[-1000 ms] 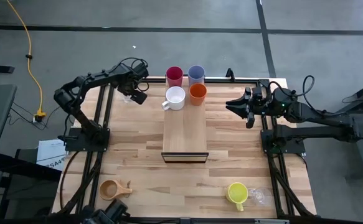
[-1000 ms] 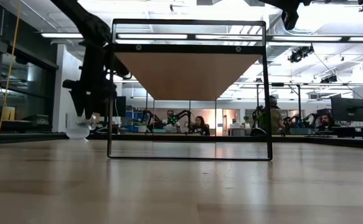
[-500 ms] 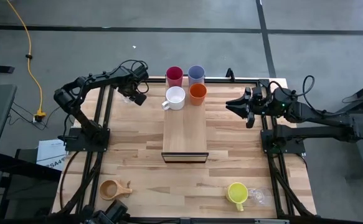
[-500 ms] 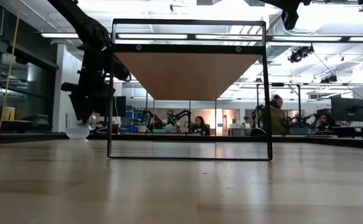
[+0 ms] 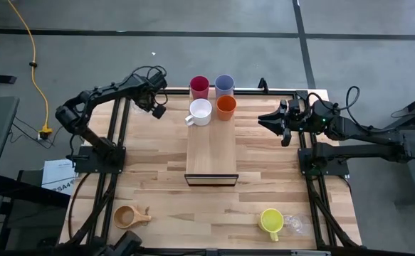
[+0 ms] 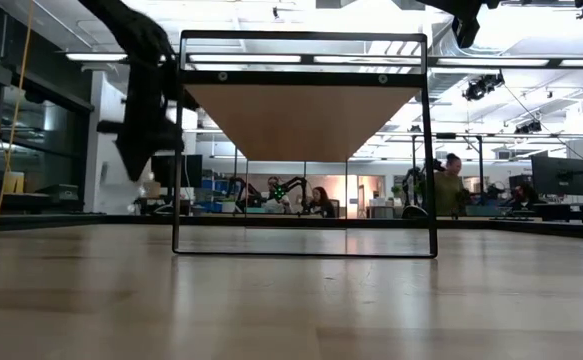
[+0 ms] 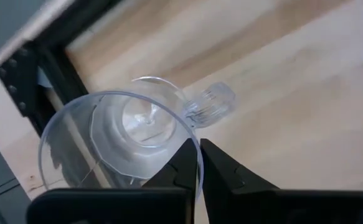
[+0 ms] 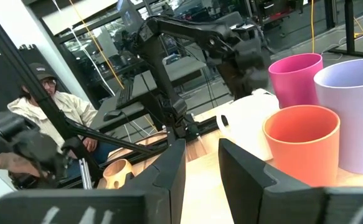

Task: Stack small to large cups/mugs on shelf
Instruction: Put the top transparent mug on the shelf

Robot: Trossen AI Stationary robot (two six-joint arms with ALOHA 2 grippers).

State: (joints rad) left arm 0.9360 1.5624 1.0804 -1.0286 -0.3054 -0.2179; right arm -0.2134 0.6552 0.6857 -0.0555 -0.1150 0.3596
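My left gripper (image 7: 198,148) is shut on a clear handled glass (image 7: 116,146) near the table's far left corner (image 5: 156,109). My right gripper (image 5: 271,121) hovers open and level at the far right, pointing toward the cups. A red tumbler (image 5: 199,87), a lavender tumbler (image 5: 224,84), a white mug (image 5: 200,112) and an orange tumbler (image 5: 226,107) cluster at the far end of the shelf (image 5: 211,156). A brown wooden cup (image 5: 127,217), a yellow mug (image 5: 270,220) and a second clear glass (image 5: 293,225) stand near the table's front edge. My left gripper pinches the glass's rim (image 7: 198,163), one finger inside the glass and one outside, on the side near the glass's handle (image 7: 209,102). The fingers come steeply from above. The glass hangs below them, mouth up, off the tabletop.
The shelf is a raised plank on a black frame (image 6: 301,250) in the table's middle. Black rails (image 5: 118,135) run along both table sides under the arms. People sit at desks (image 6: 446,185) in the room beyond the far edge.
My left gripper has shut on the clear glass's rim and risen a little. The glass, which stood on the table under the open fingers, has left the tabletop in the low view.
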